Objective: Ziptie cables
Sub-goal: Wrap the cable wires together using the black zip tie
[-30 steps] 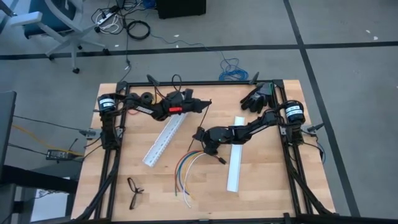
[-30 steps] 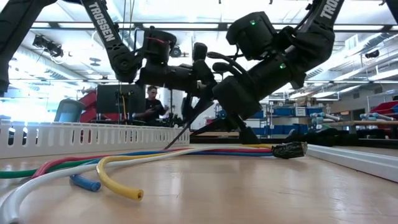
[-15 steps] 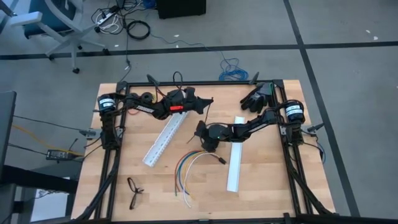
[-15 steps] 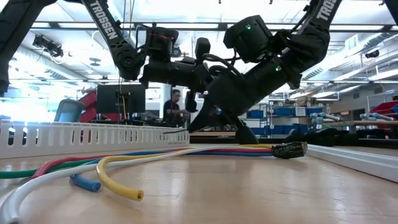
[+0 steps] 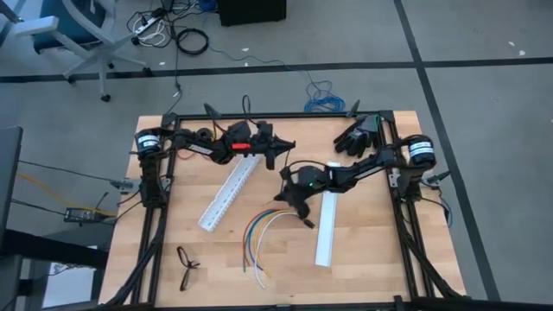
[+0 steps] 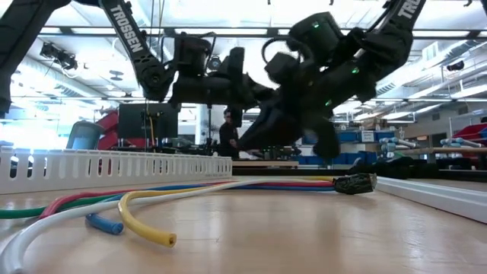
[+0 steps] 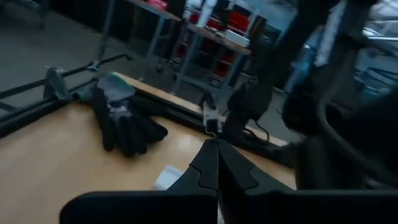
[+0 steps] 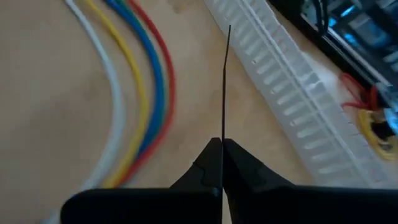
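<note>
Now ziptie (image 8: pixel 224 81) sticks out straight from our right gripper (image 8: pixel 222 163), fingers clamped on its end, tip above slotted rail (image 8: pixel 292 106) beside cables (image 8: pixel 134 93). Cables lie loose on table (image 5: pixel 363 259). Left gripper (image 7: pixel 217 163) shut on ziptie, beyond rail. Risk: thin strip twists or slips in pinch; tip snags rail slots.

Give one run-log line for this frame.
right gripper: shut on ziptie, above cables | left gripper: shut on ziptie, raised
</note>
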Robot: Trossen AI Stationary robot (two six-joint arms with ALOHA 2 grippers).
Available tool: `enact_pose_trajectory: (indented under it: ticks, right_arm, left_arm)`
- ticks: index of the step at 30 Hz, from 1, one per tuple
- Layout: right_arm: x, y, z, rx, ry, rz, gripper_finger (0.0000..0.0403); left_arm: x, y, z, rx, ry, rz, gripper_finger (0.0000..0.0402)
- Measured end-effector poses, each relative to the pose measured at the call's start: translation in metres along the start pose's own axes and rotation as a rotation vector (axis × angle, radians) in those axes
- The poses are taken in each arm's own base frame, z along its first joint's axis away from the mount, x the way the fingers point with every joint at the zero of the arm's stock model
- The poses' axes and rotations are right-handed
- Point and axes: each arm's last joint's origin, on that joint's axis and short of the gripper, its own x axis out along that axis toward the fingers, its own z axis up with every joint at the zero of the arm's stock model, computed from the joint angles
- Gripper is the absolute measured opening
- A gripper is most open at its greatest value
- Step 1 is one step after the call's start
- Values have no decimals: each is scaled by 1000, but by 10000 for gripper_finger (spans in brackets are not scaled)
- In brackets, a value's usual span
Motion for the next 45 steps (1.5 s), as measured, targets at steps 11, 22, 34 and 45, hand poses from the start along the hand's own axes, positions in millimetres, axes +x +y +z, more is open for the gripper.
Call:
enact_pose_trajectory:
  ticks: [11,22,34,45]
  right_arm:
    - [-44,-53,-33,632,-248,-111,0]
    - [-48,-61,-34,913,-321,-86,0]
    - [-58,-79,-34,1028,-449,-197,0]
    - [-65,-91,-46,1208,-468,-256,0]
  left_arm:
    - [-24,3,-6,411,-89,-66,0]
    - [-45,2,-13,566,-207,88,0]
    - [-62,3,-19,659,-251,247,0]
    - [-62,4,-18,794,-239,370,0]
